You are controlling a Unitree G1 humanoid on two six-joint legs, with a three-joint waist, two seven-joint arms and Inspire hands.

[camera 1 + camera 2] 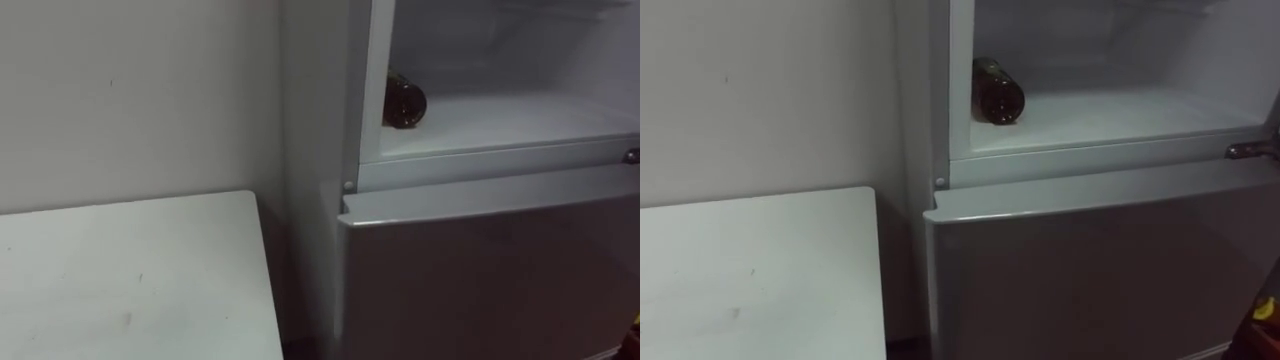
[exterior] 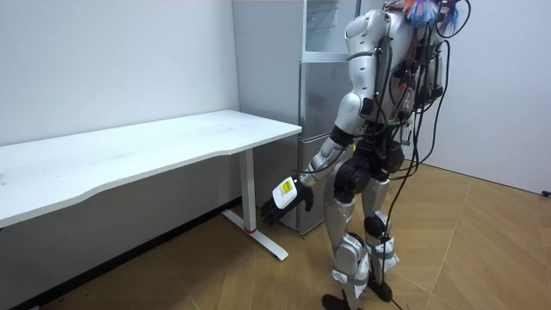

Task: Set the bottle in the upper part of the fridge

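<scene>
Brown bottle (image 1: 997, 92): lying sideways in upper fridge compartment (image 1: 1120, 118), well above my low-hanging left hand (image 2: 288, 196); that hand is open.

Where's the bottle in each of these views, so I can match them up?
Left eye view: bottle lying at the left of the fridge's open upper compartment.
Right eye view: bottle, same spot, nearer the centre.
Room view: too small to tell inside the fridge.
Shared landmark: white table left of the fridge.

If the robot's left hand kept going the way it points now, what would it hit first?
Likely the floor, near the table's foot: the left hand hangs pointing down and slightly toward the room view's left.
</scene>
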